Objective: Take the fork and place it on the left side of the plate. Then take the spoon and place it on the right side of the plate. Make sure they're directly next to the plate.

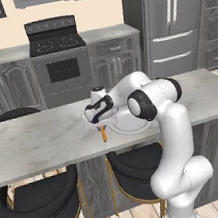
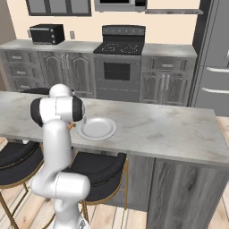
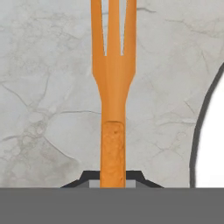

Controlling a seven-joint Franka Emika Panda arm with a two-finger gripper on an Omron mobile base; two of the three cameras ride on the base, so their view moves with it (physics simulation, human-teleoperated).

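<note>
The orange fork (image 3: pixel 113 83) runs up the middle of the hand view, tines away from me, close over the marble counter. My gripper (image 3: pixel 113 180) is shut on the fork, with a dark fingertip tight against each side of the handle. From the left base view the hand (image 1: pixel 99 110) hangs low over the counter, and the fork's handle (image 1: pixel 103 133) pokes out below it, just left of the white plate (image 1: pixel 128 126). The plate's rim (image 3: pixel 213 144) curves along the right edge of the hand view. The plate (image 2: pixel 96 128) also lies beside my arm, with a sliver of fork (image 2: pixel 70 126). The spoon is hidden.
The marble island counter (image 1: pixel 35 141) stretches wide to both sides of the plate, its front edge near me. Black stools (image 1: pixel 39 204) with gold legs stand under that edge. A stove (image 1: pixel 56 44) and a fridge (image 1: pixel 175 13) line the far wall.
</note>
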